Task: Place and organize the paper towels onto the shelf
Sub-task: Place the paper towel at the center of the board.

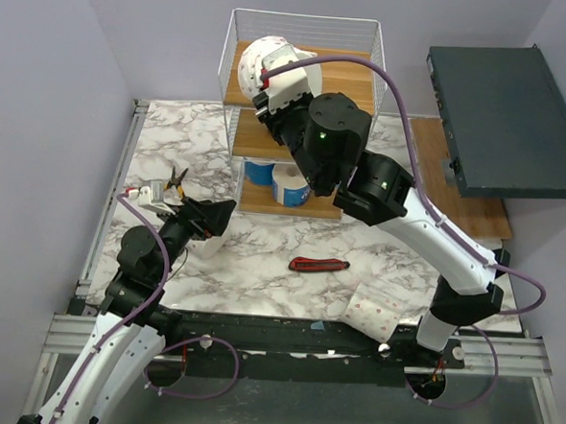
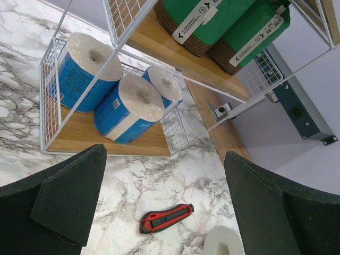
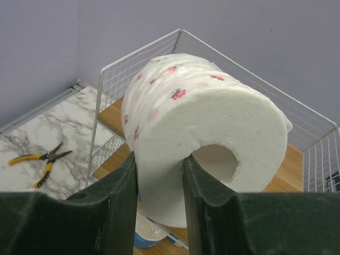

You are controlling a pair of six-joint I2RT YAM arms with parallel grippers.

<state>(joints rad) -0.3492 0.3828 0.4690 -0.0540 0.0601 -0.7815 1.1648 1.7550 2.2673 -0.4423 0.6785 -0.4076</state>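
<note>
Black and 2-fingered, the left gripper [image 1: 204,215] is hovering over the white-and-grey marbled table [image 1: 262,240] at the left, its fingers standing wide apart and gripping nothing. Just beyond it, yellow-handled pliers [image 1: 176,180] are lying on the marble.

In the middle, the tall white wire-frame shelf with light-brown wooden tiers [image 2: 106,141] is standing. 3 blue-wrapped paper towel rolls [image 2: 130,109] are sitting on its bottom tier; the print on their wraps is showing too small to read. On the tier above, 2 green-wrapped paper towel packs [image 2: 207,21] are standing side by side, each wearing a white label strip with black arrows and fine print that is not legible.

Over the top tier, the right gripper [image 3: 159,175] is pinching a white paper towel roll with red-pink flower dots [image 3: 202,106] by its wall, beside the hollow core, fingers narrowed on it. Whether that roll is touching the tier I cannot tell.

Nearer the arms, a red-and-black utility knife [image 1: 319,265] is lying on the table, and right of it another white dotted roll [image 1: 373,312] is resting on its side. A dark grey-green flat slab [image 1: 510,120] is lying at the far right.
</note>
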